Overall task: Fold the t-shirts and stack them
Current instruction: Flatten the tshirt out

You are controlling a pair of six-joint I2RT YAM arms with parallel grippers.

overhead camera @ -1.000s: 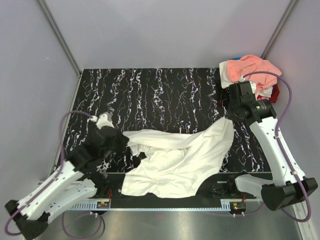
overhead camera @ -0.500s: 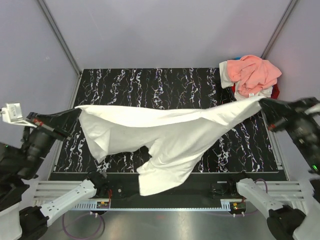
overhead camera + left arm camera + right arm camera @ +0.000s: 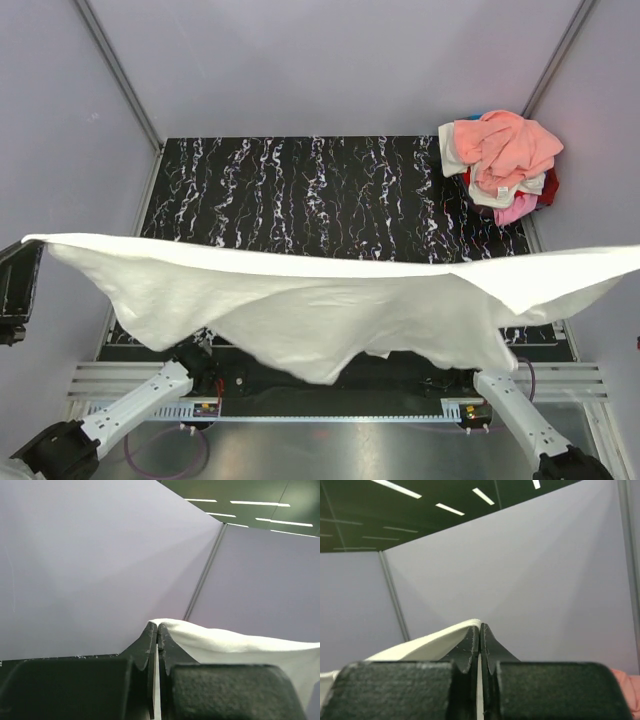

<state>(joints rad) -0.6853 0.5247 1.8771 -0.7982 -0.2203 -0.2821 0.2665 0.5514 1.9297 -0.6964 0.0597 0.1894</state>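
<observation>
Lifted higher now, white t-shirt (image 3: 320, 310) stretched wide; left gripper (image 3: 158, 630) and right gripper (image 3: 480, 630) each pinch an edge. Nothing folded, pile (image 3: 505, 160) untouched.

I can read no text, label, brand, number or sign in any of my views. The white shirt (image 3: 330, 300) shows me only plain cloth on the side I see. The pile of shirts (image 3: 503, 160) in the far right corner is too small for me to make out any print or tag.
</observation>
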